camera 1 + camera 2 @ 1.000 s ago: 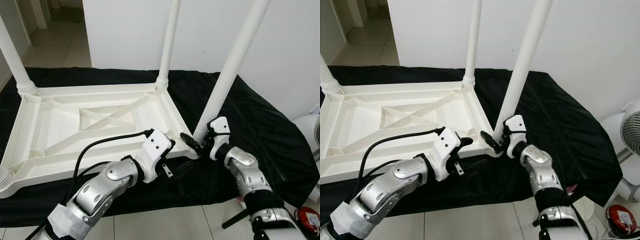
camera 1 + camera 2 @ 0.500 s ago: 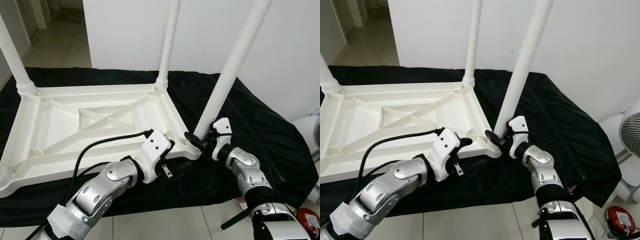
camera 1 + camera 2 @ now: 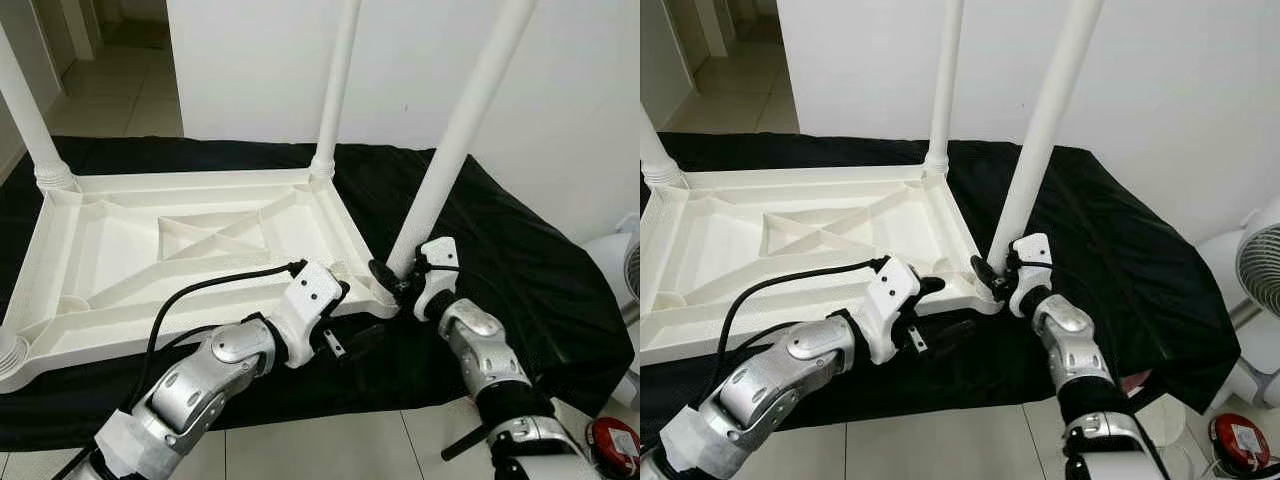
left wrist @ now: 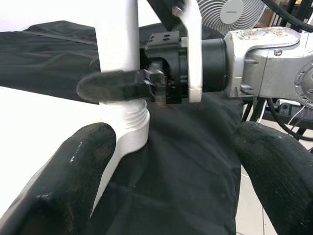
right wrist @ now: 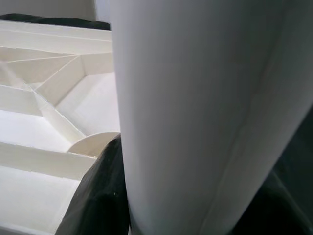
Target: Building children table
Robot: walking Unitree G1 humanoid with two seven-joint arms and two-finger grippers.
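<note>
In the left eye view, the white table top (image 3: 190, 250) lies upside down on a black cloth (image 3: 520, 270), with table legs standing up from its corners. The right gripper (image 3: 392, 283) is clamped around the base of the near-right leg (image 3: 455, 135), just above the corner socket. The left gripper (image 3: 350, 318) sits at the near edge of the table top, just to the left of that same corner, fingers spread with one above the rim and one lower, in front of the cloth. The right eye view gives the same layout and adds a fan (image 3: 1262, 265) at the far right and a red object (image 3: 1237, 432) on the floor tiles. The left wrist view looks past two wide-open black fingers (image 4: 63, 181) at the leg's ribbed collar seated in the corner; one finger rests beside the white rim, and the right gripper's finger lies across the leg immediately above the collar, with its silver wrist behind and the fan in the background. The right wrist view shows the leg at close range between that gripper's fingers (image 5: 100, 196), one dark finger pressed against the leg's side, with the table top's ribbed underside and a round corner recess beyond it.
</note>
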